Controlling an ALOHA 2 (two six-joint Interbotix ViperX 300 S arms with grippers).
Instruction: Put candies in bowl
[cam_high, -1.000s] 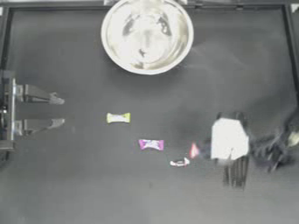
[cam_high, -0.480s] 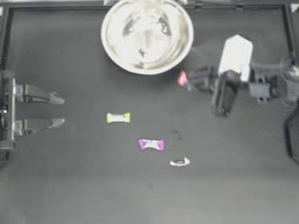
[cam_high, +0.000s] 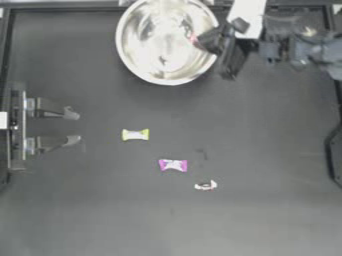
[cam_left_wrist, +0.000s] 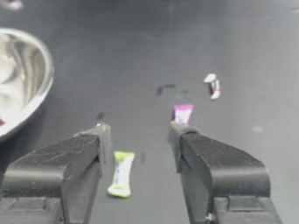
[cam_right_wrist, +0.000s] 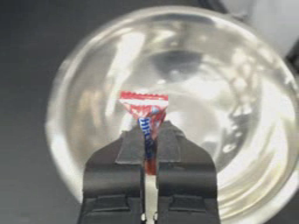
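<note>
Red-orange candy pinched by right end effector over bowl, apparently.

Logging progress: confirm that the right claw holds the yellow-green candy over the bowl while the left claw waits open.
Wrong candy. The right claw holds the red-orange candy over the bowl, as the right wrist view shows. The yellow-green candy lies on the table; the left claw waits open.
</note>
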